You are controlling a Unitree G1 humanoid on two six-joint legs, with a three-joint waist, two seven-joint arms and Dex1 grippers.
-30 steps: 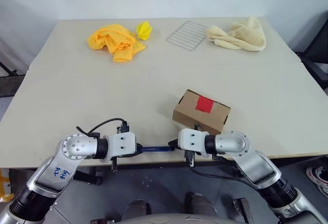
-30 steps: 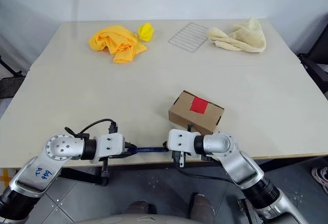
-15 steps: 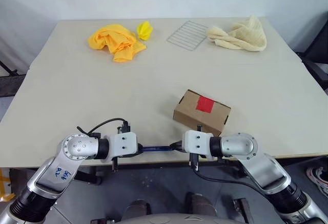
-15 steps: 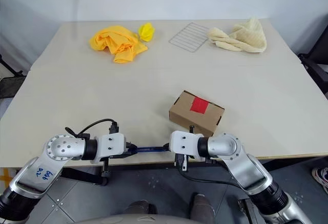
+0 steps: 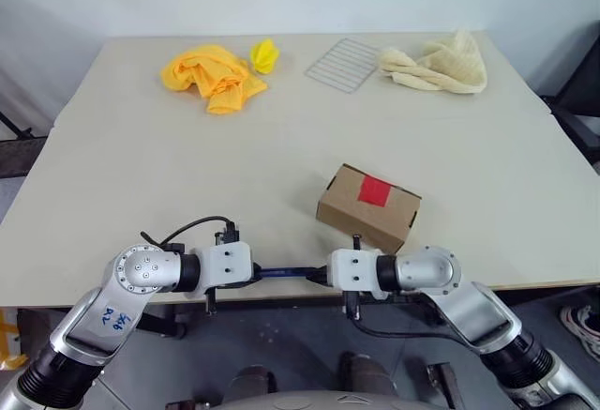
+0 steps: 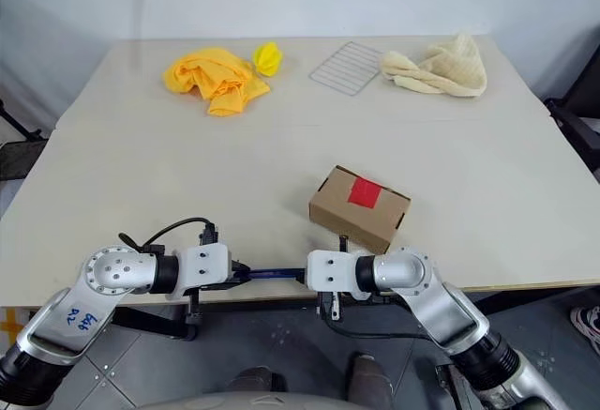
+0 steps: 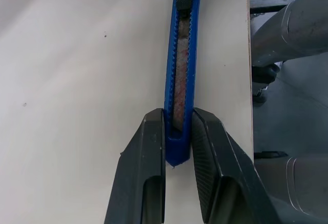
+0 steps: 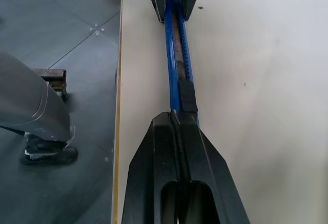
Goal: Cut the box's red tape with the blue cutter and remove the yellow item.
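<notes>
Head views: blue cutter (image 5: 286,272) lies along the table's (image 5: 141,166) near edge, bridging the left gripper (image 5: 255,275) and right gripper (image 5: 322,273), with the box (image 5: 367,205) and its red tape (image 5: 374,190) just beyond the right one, the nearer arm. Left wrist view: left fingers (image 7: 145,162) pinch the cutter's butt end. Right wrist view: right fingers (image 8: 161,157) sit pressed together at the slider end, though a true grip there is unclear.
</notes>
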